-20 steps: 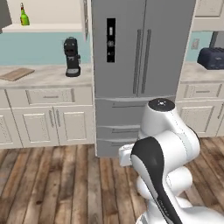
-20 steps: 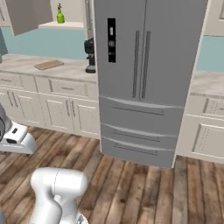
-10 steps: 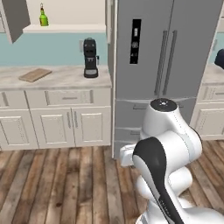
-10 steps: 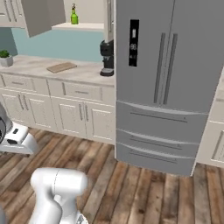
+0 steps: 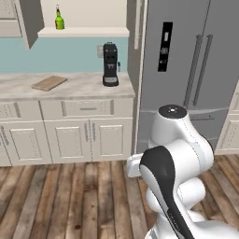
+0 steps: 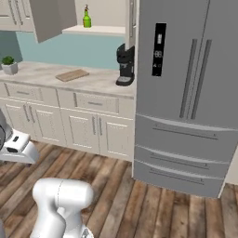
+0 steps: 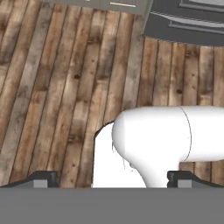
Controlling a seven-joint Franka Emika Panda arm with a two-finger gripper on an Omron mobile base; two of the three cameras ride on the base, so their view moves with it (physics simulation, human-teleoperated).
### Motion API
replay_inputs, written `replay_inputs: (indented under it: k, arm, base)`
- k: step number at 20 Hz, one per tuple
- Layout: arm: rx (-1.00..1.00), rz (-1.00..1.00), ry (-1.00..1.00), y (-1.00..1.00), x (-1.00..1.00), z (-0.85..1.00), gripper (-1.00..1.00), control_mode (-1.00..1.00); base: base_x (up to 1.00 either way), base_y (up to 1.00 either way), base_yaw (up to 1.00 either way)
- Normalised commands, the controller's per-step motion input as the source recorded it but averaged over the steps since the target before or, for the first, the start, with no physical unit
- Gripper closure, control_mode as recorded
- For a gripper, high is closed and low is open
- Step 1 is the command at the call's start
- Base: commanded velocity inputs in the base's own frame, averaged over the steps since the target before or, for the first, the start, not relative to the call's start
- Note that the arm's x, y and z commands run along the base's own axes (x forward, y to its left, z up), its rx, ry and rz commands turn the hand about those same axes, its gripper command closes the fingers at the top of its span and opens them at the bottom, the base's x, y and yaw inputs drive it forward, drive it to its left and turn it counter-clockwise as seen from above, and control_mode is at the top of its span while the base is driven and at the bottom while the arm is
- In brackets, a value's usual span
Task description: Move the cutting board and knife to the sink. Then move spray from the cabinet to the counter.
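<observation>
The cutting board (image 5: 49, 83) (image 6: 72, 75) lies flat on the beige marble counter (image 5: 79, 88) (image 6: 42, 74), left of a black coffee machine. Above it, the green spray (image 5: 59, 19) (image 6: 86, 18) stands upright on the shelf of the beige cabinet (image 5: 88, 31) (image 6: 100, 29). The knife and the sink are out of view. My gripper (image 7: 112, 178) is open and empty, its fingertips (image 7: 43, 178) far apart, pointing down at the wooden floor. It hangs low, well short of the counter.
A black coffee machine (image 5: 110, 65) (image 6: 124, 65) stands at the counter's right end against the grey fridge (image 5: 196, 74) (image 6: 186, 93). A small potted plant (image 6: 8, 65) sits at the far left. An open cabinet door (image 6: 46, 18) juts out. Wooden floor (image 5: 70, 196) lies before the white cupboards.
The base has moved, so the whole scene has slid to the right in both base views. The counter, board and spray now sit nearer the middle. Nothing on the counter has moved.
</observation>
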Motion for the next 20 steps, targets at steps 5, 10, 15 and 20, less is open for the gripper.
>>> replay_inputs:
  k: [5, 10, 15, 20]
  arm:
    - [0.00, 0.00, 0.00, 0.00, 0.00, 0.00, -1.00, 1.00]
    - [0.00, 0.00, 0.00, 0.00, 0.00, 0.00, -1.00, 1.00]
    - [0.00, 0.00, 0.00, 0.00, 0.00, 0.00, -1.00, 1.00]
    - [0.00, 0.00, 0.00, 0.00, 0.00, 0.00, -1.00, 1.00]
  base:
    - [0.55, 0.10, 0.00]
    - [0.63, 0.01, 0.00]
    - [0.64, 0.00, 0.00]
    - [0.60, 0.00, 0.00]
